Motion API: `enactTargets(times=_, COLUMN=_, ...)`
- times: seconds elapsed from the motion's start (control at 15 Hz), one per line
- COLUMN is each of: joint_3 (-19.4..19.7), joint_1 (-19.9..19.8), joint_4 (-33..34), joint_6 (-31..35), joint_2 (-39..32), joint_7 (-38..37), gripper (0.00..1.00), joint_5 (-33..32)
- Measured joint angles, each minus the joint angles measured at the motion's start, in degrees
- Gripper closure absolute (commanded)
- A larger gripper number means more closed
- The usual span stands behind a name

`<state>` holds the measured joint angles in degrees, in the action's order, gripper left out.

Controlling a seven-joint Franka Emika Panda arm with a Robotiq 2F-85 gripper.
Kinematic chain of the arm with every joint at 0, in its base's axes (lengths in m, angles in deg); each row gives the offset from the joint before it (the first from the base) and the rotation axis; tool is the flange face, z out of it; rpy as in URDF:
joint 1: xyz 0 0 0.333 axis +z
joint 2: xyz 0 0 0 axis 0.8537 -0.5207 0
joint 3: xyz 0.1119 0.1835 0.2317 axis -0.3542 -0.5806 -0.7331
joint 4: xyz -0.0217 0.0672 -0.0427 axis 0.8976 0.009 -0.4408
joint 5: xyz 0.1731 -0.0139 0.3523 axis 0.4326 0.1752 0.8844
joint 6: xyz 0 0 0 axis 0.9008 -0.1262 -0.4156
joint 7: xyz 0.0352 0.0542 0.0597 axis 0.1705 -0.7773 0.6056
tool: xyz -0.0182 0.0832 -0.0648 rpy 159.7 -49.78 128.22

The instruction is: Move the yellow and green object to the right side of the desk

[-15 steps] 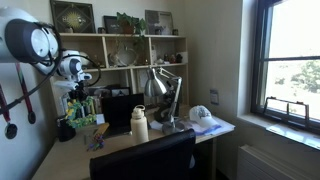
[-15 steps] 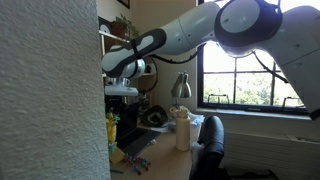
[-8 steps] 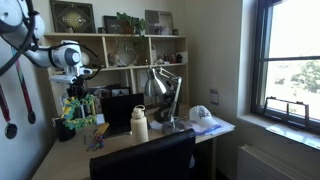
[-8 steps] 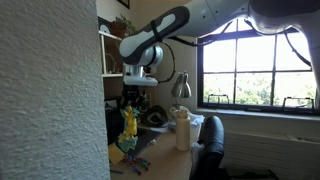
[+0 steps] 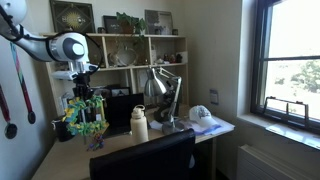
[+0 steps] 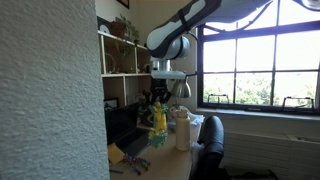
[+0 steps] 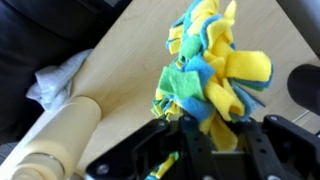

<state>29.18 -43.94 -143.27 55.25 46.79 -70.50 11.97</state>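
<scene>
Light-wood desk [image 5: 62, 156] with open shelf unit [image 5: 122, 50] at the back, window [image 5: 296, 62] at frame right.

- Gripper [image 5: 82, 101] is seen left of centre in an exterior view, pointed down over the desk. In an exterior view [image 6: 158, 101] it sits mid-frame left of the window.
- Claw is clamped on the yellow and green object [image 5: 82, 118]. In the wrist view the fingers [image 7: 262, 145] are closed around the bundle's base at the gripper [image 7: 212, 140], and the leafy strips [image 7: 215, 70] fan out over bare desk top [image 7: 130, 55].
- Object hangs under the claw and appears clear of the surface. Contact with the desk cannot be ruled out from these angles.
- Cream bottle [image 5: 139, 124] stands upright to the right of the object in frame, near it but apart. Bottle [image 6: 182, 128] is also seen just right of the object [image 6: 158, 119].
- In the wrist view the bottle [image 7: 50, 135] is at lower left, and white crumpled cloth [image 7: 60, 78] lies past it.
- Silver desk lamp [image 5: 160, 90] and white cap [image 5: 202, 115] are further right on the desk.
- Small purple scrap [image 5: 97, 143] lies on the desk below the object.
</scene>
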Motion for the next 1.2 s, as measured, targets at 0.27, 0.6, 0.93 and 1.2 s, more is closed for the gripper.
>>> enactTargets(times=0.27, joint_3=2.4, joint_1=-4.2, joint_4=-6.2, joint_6=-0.3, joint_2=5.5, joint_7=-0.6, gripper=0.94, joint_5=0.8)
enactTargets(times=0.6, joint_3=5.9, joint_1=-10.1, joint_4=-10.0, joint_6=-0.2, joint_2=9.9, joint_7=-2.2, gripper=0.94, joint_5=0.8)
enactTargets(times=0.93, joint_3=8.2, joint_1=-14.8, joint_4=-10.2, joint_6=0.4, joint_2=10.9, joint_7=-2.7, gripper=0.94, joint_5=0.6)
enactTargets(times=1.2, joint_3=8.9, joint_1=-17.5, joint_4=-10.1, joint_6=4.2, joint_2=10.9, joint_7=-5.4, gripper=0.95, joint_5=-0.7)
